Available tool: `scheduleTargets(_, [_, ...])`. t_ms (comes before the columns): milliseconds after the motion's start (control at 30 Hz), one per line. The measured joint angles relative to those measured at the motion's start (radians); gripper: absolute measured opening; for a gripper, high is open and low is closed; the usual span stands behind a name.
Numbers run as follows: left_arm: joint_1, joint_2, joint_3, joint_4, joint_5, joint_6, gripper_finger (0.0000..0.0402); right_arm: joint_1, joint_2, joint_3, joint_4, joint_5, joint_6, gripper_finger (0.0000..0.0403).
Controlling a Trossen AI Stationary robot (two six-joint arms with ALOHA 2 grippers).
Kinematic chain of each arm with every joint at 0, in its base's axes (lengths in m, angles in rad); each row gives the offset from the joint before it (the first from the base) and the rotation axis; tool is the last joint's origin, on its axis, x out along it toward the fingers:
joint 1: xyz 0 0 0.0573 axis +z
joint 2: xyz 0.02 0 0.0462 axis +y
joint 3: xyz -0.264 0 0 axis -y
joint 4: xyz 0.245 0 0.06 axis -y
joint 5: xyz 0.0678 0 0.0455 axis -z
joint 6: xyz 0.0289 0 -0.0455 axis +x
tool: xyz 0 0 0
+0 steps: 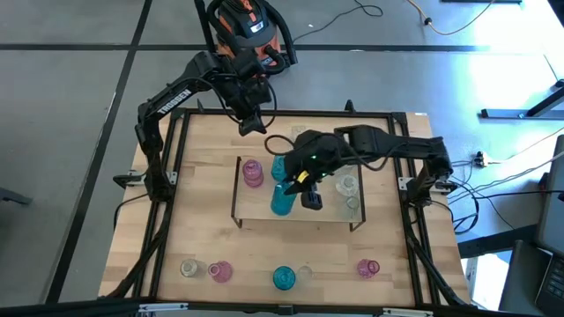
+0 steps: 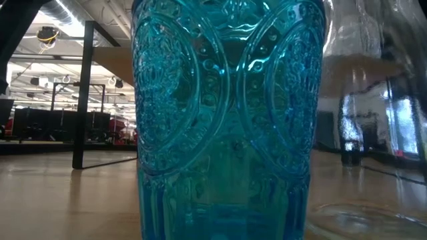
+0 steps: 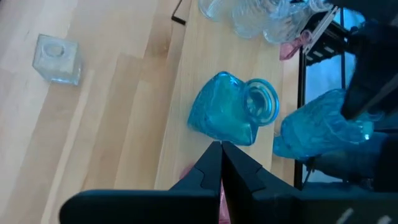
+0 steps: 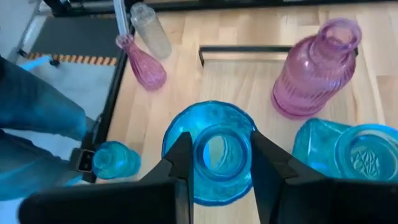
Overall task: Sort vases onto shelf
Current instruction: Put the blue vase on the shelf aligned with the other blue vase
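Gripping a blue vase (image 4: 217, 155) by its neck, the right gripper (image 4: 219, 163) sits over the shelf (image 1: 257, 208) near its front edge, fingers clamped either side of the rim. That neck hold makes sense: the belly is wide and slick, the neck is the narrow part two fingers can span. From above, the vase stands on or just above the wood, upright, and I can't say which, so this looks like the placing step, not yet let go.

Beside it, another blue vase (image 1: 280, 169) stands further back, and the pink vase (image 1: 253, 173) holds the shelf's left part. Clear vases (image 1: 350, 187) cluster at the right end. So colours seem to be grouped: pink left, blue middle, clear right, and this blue one is going next to its twin.

Left gripper (image 1: 250, 126) hangs over the table's far edge behind the shelf, fingers pressed together and empty, simply waiting.

Along the near edge more wait: a clear one (image 1: 189, 267), a pink one (image 1: 220, 271), a blue one (image 1: 284, 278) and a second pink (image 1: 368, 268), so I'd say roughly half remain.

The held vase is translucent teal glass, round-bodied, with a flared ring mouth you can look straight down. The low camera is filled by embossed blue glass (image 2: 227, 120).
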State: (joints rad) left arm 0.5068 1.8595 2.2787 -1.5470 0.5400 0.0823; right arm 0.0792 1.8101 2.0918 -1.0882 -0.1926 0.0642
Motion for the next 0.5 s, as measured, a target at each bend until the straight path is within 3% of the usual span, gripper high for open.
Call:
scheduleTargets(233, [0.0, 0.0, 0.0, -0.025, 0.0, 0.041, 0.0, 0.007, 0.039, 0.0, 0.007, 0.011, -0.048, 0.0081])
scheduleTargets(500, [0.001, 0.0, 0.0, -0.024, 0.0, 0.065, 0.0, 0.047, 0.074, 0.0, 0.008, 0.102, -0.119, 0.0081])
